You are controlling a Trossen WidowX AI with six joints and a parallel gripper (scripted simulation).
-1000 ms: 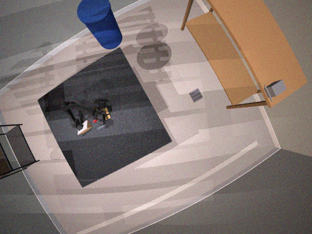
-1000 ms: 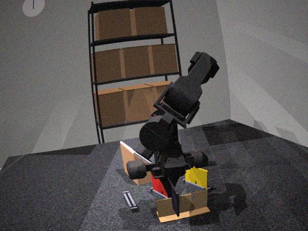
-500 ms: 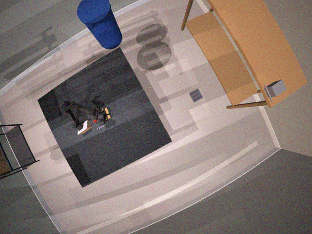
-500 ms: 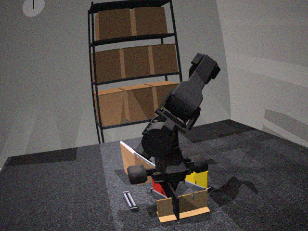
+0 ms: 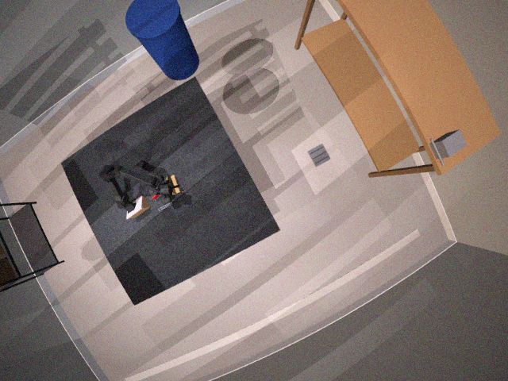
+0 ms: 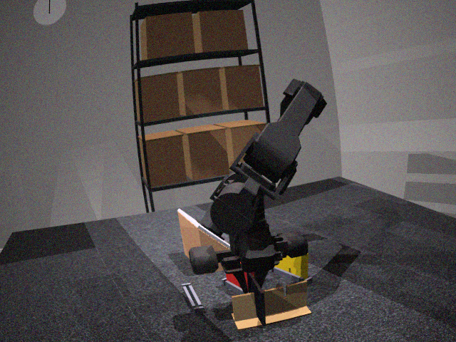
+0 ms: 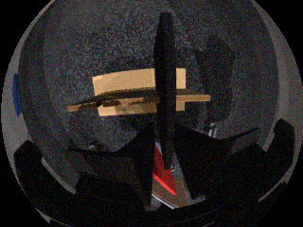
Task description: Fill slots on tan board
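The tan board (image 5: 174,179) (image 6: 241,309) (image 7: 125,81) stands upright on its flat foot. A black board (image 6: 258,305) (image 7: 166,61) stands crosswise in it, left of its middle in the exterior view, its lower edge down near the foot. An open slot shows to its right. My gripper (image 6: 253,283) (image 7: 161,125) is slightly open around the black board's near end, with gaps beside it in the wrist view. A red board (image 5: 155,197) (image 6: 234,280) (image 7: 165,180) and a yellow board (image 6: 302,266) stand in holders behind, partly hidden by the arm. Whether the joint is fully locked is hard to tell.
An empty grey holder (image 5: 165,206) (image 6: 188,294) (image 7: 211,129) lies left of the tan board in the exterior view. A white-edged tan panel (image 5: 142,209) (image 6: 189,235) stands farther back. A blue bin (image 5: 176,44), a wooden table (image 5: 426,61) and a shelf of boxes (image 6: 165,95) are farther off.
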